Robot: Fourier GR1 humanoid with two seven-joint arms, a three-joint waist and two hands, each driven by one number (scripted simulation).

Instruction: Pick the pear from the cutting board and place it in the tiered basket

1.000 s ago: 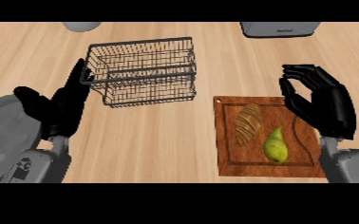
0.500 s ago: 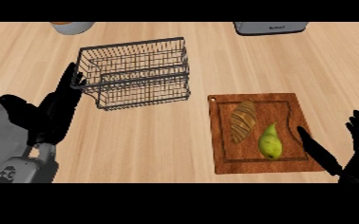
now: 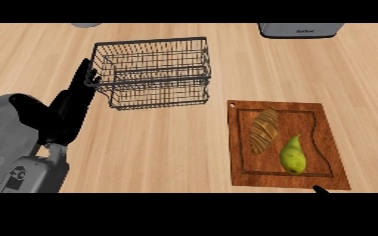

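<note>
Two hands are in play, but you see only one of them properly. Your left hand rests open at the left edge of the view, its dark fingers straight and pointing up, just beside the left wall of the tiered basket. Of your right hand only a black tip shows at the lower edge, so you cannot tell whether it is open or curled.

Just beyond that tip lies the cutting board, and on it, near the middle of its near half, the pear, not yet picked up. Immediately to the pear's left lies a croissant, almost touching it.

Judging from this layout, several things could go wrong. The pear is smooth, rounded and tapered towards its stem, so it may roll or squirt sideways if your fingers close off-centre. The ridged, flaky-looking croissant sits so near that a wide approach could nudge or catch it instead. The board's raised rim and carved groove may snag fingertips coming in low. The basket is thin dark wire in open grid tiers; a carried pear could strike its top rim, and your resting left hand could jostle the wall.

Around everything, the counter is pale, smooth wood grain.
</note>
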